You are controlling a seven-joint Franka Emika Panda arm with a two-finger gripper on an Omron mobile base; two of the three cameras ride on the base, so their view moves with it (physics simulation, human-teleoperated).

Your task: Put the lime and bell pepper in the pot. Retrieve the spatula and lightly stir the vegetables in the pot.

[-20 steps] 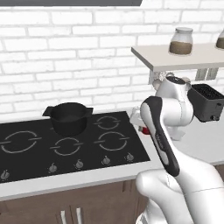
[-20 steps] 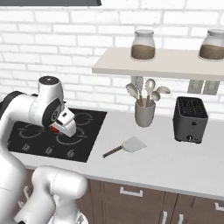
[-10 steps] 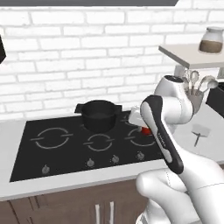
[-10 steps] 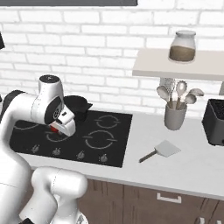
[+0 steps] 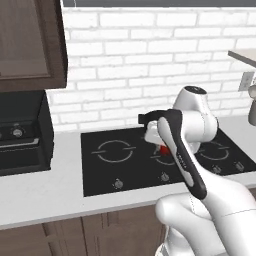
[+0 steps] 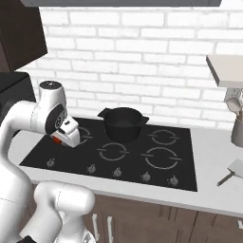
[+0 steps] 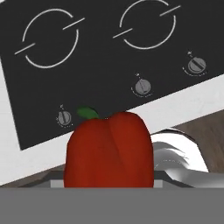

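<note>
My gripper (image 6: 60, 138) is shut on the red bell pepper (image 7: 109, 151), which hides the fingertips in the hand view. It hangs above the front left of the black hob (image 6: 156, 167), over the knobs. In the left base view the bell pepper (image 5: 162, 148) shows as a red spot behind my forearm. The black pot (image 6: 122, 124) stands on a rear burner, to the right of the gripper and apart from it. At the far right the pale spatula (image 6: 231, 170) lies on the counter. The lime is out of view.
A grey holder with spoons (image 6: 236, 124) stands under a shelf (image 6: 226, 69) at the right. A black appliance (image 5: 21, 132) sits on the counter left of the hob, below a dark wall cabinet (image 5: 30, 45). White brick wall behind.
The base has driven to the left, so the whole scene has slid right in both base views. The gripper still holds the bell pepper in the same pose.
</note>
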